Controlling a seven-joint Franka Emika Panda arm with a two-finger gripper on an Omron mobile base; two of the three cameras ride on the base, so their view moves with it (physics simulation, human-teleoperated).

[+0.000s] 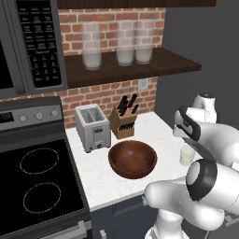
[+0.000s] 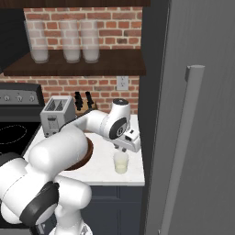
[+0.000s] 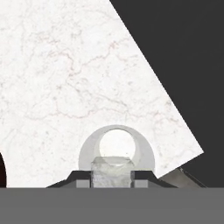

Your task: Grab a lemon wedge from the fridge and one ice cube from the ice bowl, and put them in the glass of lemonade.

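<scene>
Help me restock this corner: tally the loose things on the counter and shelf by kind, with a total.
Frosted jars on the shelf: 3
Toaster: 1
Knife block: 1
Wooden bowl: 1
Glass of lemonade: 1
Ice cubes: 2, one in the bowl, one at the gripper
Total: 9

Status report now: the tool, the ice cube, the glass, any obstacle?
Tool above the glass of lemonade, fingers either side of the ice cube. Another cube lies in the ice bowl. Fridge door shut. Nothing blocks the drop.

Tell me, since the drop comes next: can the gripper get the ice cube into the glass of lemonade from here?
Probably yes: the gripper holds the ice cube right above the glass of lemonade, with nothing between.
</scene>
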